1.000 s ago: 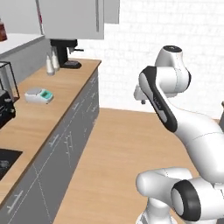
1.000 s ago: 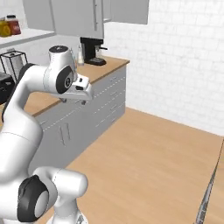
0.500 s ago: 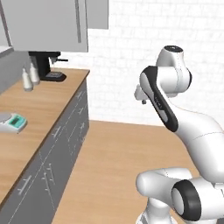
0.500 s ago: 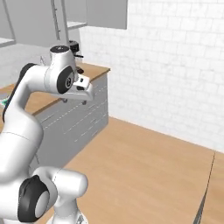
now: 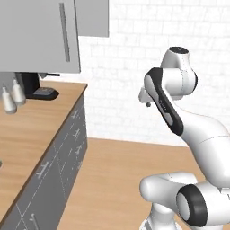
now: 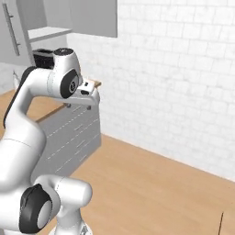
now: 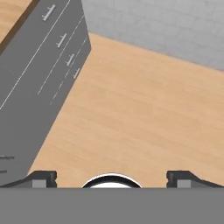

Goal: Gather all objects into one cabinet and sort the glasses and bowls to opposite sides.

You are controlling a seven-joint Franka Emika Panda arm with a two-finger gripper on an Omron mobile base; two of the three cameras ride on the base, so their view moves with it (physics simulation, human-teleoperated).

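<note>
Your gripper [image 6: 79,106] hangs in the open air beside the end of the wooden surface [image 5: 27,134], high above the floor [image 7: 144,109], and its fingers [image 7: 41,178] are spread wide with nothing between them. In the hand view you look down on bare wooden floor, with the grey drawer fronts [image 7: 39,74] running along the left. The cabinet [image 5: 38,36] hangs on the wall over the surface to the left of the arm; from the left base view you see its flat grey door and long bar handle [image 5: 65,32]. From the right base view a pale shelf [image 6: 48,32] shows between the doors. None of the cups or the bowl can be made out from here. On the surface under the cabinet stand a black coffee machine [image 5: 36,87] and two small pale bottles [image 5: 11,96] just beside it.
</note>
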